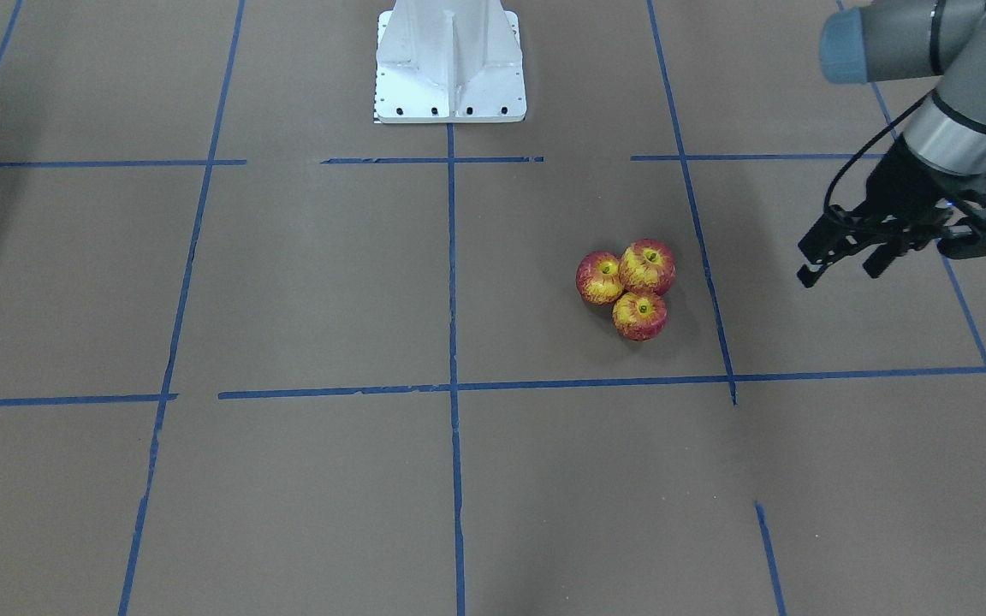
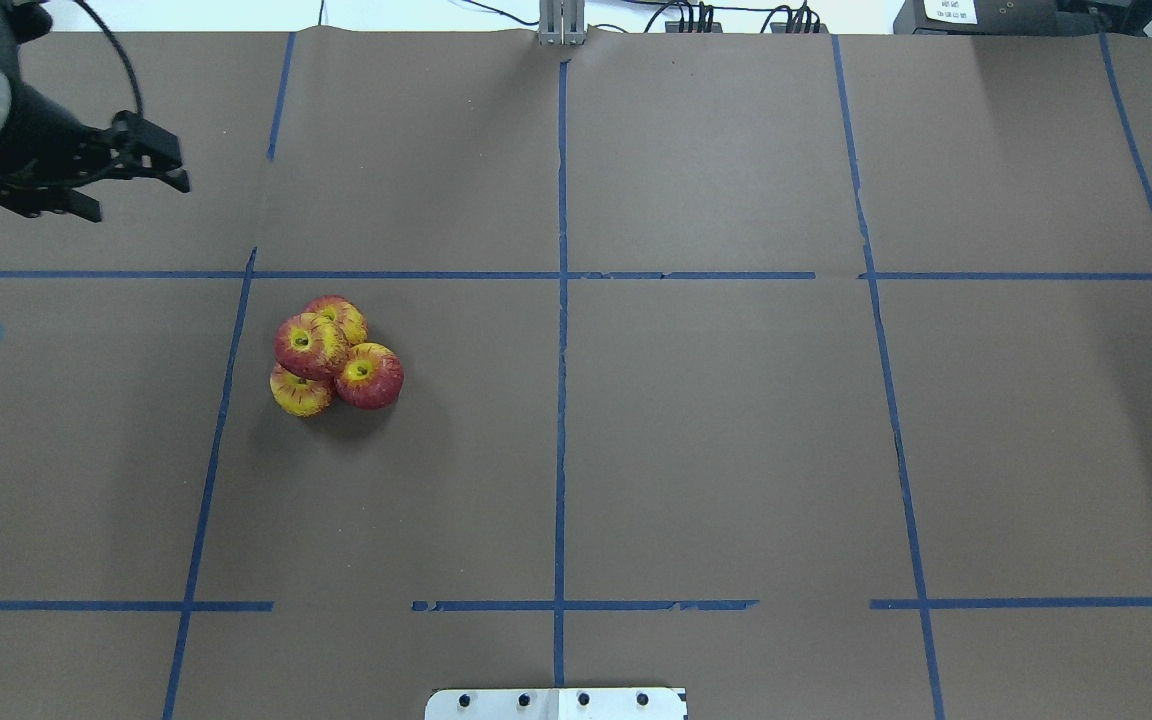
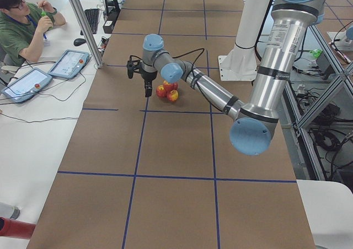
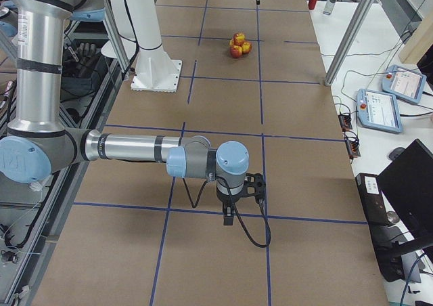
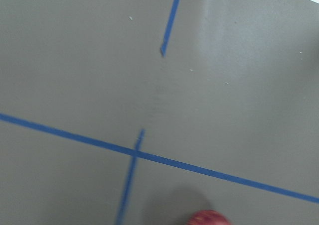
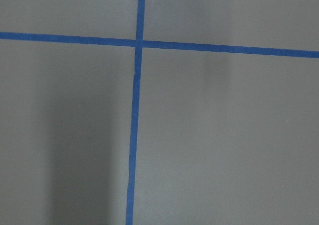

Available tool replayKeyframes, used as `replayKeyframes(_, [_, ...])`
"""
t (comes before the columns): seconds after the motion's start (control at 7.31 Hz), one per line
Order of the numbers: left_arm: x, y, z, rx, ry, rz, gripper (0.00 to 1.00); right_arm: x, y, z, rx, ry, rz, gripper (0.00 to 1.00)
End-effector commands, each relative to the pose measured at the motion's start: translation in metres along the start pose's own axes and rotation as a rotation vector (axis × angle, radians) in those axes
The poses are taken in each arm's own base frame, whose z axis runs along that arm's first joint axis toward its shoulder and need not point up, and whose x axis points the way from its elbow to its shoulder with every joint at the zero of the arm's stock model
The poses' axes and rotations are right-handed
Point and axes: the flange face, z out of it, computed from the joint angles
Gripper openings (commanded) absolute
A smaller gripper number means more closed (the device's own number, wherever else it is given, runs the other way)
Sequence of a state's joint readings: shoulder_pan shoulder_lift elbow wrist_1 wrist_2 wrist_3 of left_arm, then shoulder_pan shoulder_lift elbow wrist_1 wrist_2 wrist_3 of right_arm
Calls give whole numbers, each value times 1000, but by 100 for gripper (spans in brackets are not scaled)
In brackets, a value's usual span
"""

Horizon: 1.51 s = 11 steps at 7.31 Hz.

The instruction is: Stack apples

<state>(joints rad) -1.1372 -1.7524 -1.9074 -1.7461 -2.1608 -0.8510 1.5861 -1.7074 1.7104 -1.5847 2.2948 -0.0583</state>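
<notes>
Four red-and-yellow apples form one cluster on the brown table. Three touch at the base and one apple (image 2: 308, 345) rests on top. From the front the top apple (image 1: 647, 267) hides one of the base apples. The cluster also shows in the left side view (image 3: 168, 90) and the right side view (image 4: 238, 45). My left gripper (image 2: 141, 192) is open and empty, hovering off to the table's left end, well apart from the apples; it also shows from the front (image 1: 840, 272). My right gripper (image 4: 233, 208) shows only in the right side view, far from the apples; it is open.
Blue tape lines (image 2: 561, 300) divide the brown table into squares. The white robot base (image 1: 450, 60) stands at the table's robot-side edge. An operator (image 3: 22, 23) and tablets sit beside the table's edge opposite the robot base. The left wrist view shows a sliver of an apple (image 5: 209, 218) at its bottom edge.
</notes>
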Motion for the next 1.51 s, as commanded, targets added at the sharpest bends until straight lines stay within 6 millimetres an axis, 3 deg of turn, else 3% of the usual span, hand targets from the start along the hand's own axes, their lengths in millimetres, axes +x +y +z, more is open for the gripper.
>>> replayKeyframes(0.0, [-137, 5, -19, -54, -124, 221, 99, 0, 0, 0, 0, 0, 0, 100])
replayKeyframes(0.27, [-244, -4, -57, -141, -207, 334, 99, 0, 0, 0, 0, 0, 0, 100])
replayKeyframes(0.41, [-300, 12, -69, -152, -222, 310, 99, 0, 0, 0, 0, 0, 0, 100])
replayKeyframes(0.55, [-328, 30, -68, -167, -181, 243, 100, 0, 0, 0, 0, 0, 0, 100])
replayKeyframes(0.68, [-341, 55, -60, -193, -145, 221, 100, 0, 0, 0, 0, 0, 0, 100])
replayKeyframes(1.37, [-343, 57, -58, -198, -147, 217, 100, 0, 0, 0, 0, 0, 0, 100])
